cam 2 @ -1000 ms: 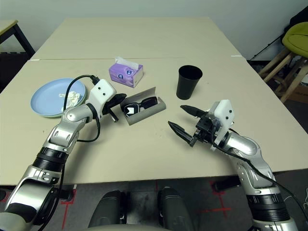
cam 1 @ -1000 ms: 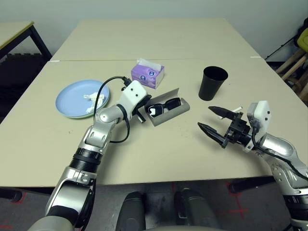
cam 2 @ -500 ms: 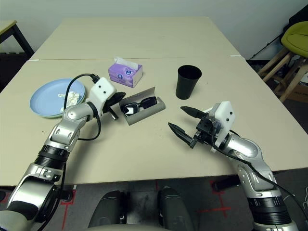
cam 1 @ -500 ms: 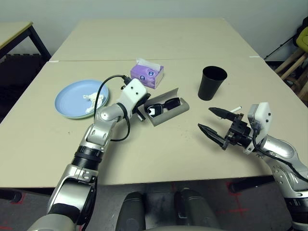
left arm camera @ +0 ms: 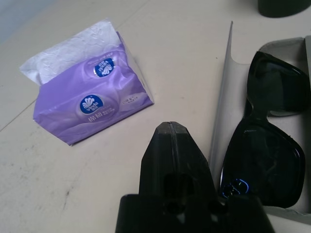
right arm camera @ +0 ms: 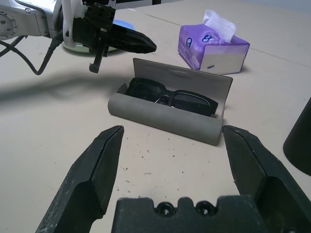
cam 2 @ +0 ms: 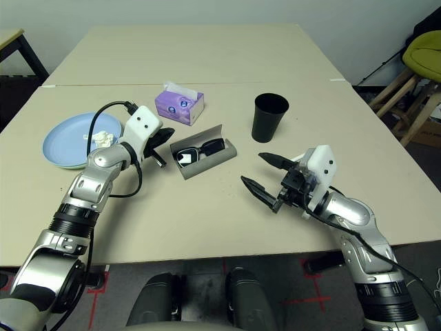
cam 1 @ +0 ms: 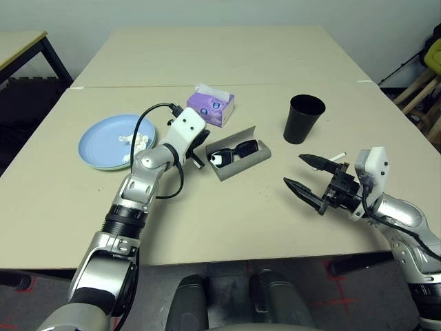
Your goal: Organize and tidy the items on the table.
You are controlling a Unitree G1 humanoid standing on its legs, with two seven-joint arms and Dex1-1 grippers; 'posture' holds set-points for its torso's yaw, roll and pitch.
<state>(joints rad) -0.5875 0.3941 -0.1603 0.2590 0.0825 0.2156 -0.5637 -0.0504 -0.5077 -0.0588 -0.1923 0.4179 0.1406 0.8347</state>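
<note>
Sunglasses [cam 1: 234,149]: one; cup [cam 1: 304,118]: one

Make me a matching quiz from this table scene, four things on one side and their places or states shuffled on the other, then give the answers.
Things:
1. black sunglasses
2. crumpled white tissue
3. right gripper
4. black cup

Places or states:
A. on the blue plate
B. fingers spread open
C. standing upright, empty
D. inside the open grey case

Pairs: 1-D, 2-A, 3-B, 4-C
</note>
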